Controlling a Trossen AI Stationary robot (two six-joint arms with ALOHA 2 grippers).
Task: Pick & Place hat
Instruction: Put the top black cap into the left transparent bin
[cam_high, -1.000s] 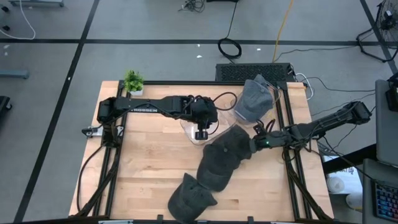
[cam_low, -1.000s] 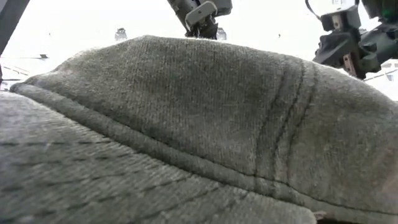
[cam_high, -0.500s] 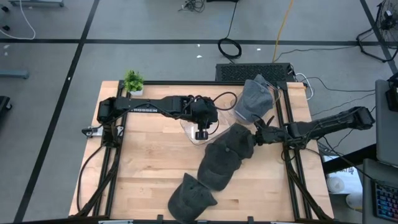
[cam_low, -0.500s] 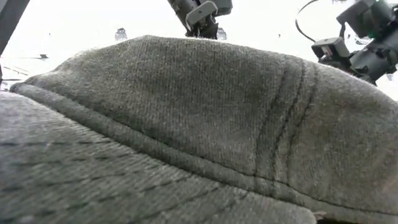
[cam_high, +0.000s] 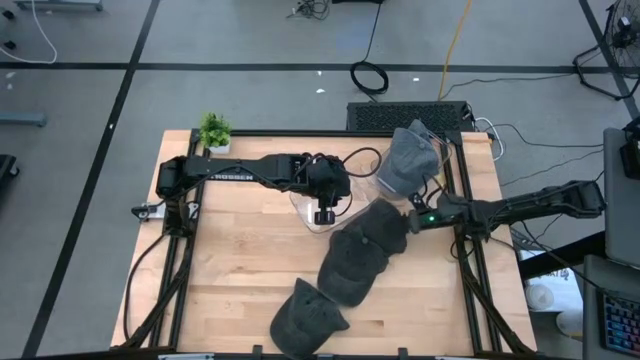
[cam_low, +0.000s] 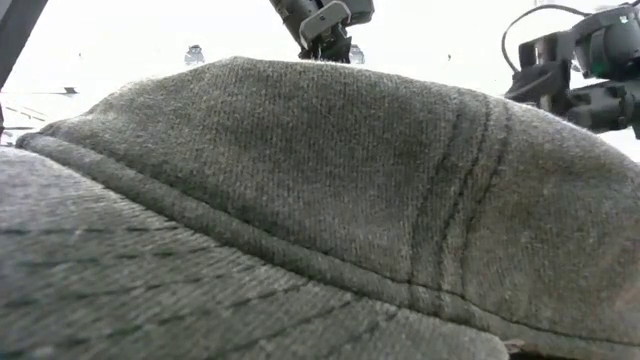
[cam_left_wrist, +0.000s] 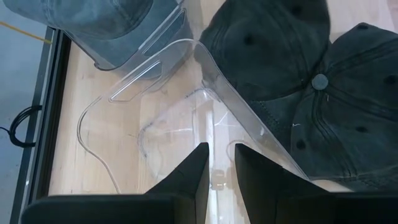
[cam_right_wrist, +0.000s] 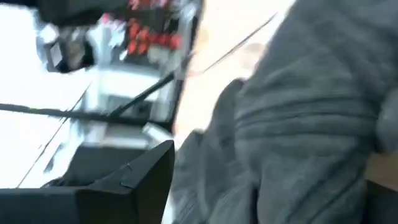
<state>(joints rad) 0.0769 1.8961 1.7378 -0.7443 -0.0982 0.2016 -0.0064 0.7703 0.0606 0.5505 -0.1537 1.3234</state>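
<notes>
Right tool (cam_high: 413, 219) now farther right, beside dark hat (cam_high: 381, 228).

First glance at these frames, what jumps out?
A chain of dark caps runs diagonally from the table's front edge up toward the centre, and one fills the low view. A lighter grey cap sits on a clear stand at the back right. The left gripper hovers over a second, empty clear stand, while the right gripper sits at the chain's upper end.
</notes>
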